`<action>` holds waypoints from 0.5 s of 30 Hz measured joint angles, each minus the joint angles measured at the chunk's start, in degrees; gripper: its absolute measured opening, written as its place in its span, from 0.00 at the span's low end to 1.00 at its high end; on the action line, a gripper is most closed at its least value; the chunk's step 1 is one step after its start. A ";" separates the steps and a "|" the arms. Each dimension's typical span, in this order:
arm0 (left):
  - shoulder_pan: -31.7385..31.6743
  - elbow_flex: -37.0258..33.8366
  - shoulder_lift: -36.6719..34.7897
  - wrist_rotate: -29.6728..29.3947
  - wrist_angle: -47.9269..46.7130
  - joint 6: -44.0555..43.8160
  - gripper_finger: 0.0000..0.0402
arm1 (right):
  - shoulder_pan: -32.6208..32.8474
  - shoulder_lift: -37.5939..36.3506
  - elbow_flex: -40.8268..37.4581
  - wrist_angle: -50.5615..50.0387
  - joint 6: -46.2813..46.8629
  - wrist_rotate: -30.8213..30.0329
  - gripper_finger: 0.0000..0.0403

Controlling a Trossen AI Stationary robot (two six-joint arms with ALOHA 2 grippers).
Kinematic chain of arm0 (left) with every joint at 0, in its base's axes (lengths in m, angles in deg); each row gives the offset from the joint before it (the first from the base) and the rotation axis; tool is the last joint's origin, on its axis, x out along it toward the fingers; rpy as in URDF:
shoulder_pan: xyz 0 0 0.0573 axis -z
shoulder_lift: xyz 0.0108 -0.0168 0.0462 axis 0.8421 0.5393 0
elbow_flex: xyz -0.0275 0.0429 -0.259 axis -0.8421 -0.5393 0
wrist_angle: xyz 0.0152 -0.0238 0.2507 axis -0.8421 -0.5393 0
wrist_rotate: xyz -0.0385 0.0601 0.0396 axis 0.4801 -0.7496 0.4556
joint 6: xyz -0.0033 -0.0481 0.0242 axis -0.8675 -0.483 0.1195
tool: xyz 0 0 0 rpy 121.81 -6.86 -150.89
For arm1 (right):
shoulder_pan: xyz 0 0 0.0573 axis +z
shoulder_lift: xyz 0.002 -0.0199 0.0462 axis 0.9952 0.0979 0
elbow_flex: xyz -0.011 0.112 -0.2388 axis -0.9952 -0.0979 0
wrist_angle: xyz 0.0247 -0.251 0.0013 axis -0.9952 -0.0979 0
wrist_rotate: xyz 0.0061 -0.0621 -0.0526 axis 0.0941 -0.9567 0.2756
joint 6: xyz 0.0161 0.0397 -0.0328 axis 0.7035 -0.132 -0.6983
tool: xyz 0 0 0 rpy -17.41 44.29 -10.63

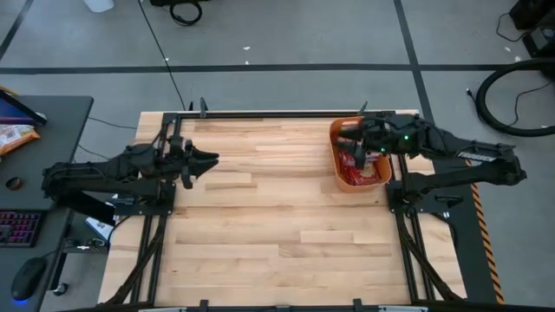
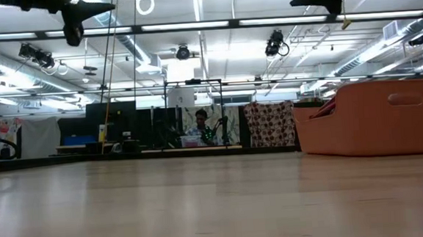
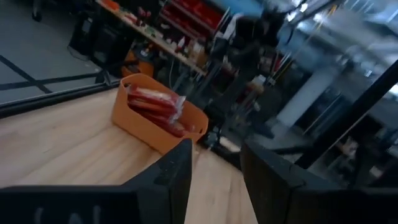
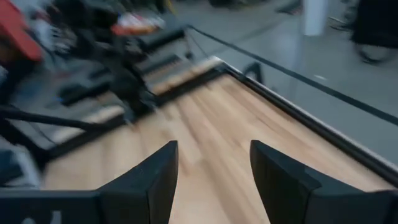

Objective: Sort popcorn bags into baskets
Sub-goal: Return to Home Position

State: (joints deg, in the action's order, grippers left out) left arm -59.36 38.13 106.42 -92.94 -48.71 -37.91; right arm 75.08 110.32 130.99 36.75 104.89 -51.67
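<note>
Popcorn bags (image 1: 368, 168) lie in basket (image 1: 364, 186) under right pincer (image 1: 349, 139).

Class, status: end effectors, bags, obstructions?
Left end effector open, left side. Right end effector open above orange rectangular plastic bin. Flat red popcorn bags inside. Unobstructed.

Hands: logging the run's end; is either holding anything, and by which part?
Nothing is held: the left hand and the right hand are open and empty; the popcorn bags lie in the basket.
</note>
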 joint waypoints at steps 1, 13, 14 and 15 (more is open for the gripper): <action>0.00 -1.38 -1.45 -0.15 0.99 -0.55 0.35 | 0.09 -0.99 -2.58 3.65 0.61 1.06 0.51; -0.02 -14.80 -14.89 -5.96 9.96 -5.24 0.35 | 1.10 -12.42 -24.52 26.60 8.93 2.00 0.48; -0.02 -15.52 -15.70 -6.21 10.07 -5.30 0.35 | 1.10 -13.34 -25.83 27.20 9.39 2.00 0.46; -0.02 -16.24 -16.58 -6.34 10.41 -5.51 0.35 | 1.10 -14.28 -27.07 28.01 9.73 1.97 0.45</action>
State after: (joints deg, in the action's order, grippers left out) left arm -59.38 21.89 89.84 -99.27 -38.30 -43.42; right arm 76.18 96.04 103.92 64.76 114.62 -49.70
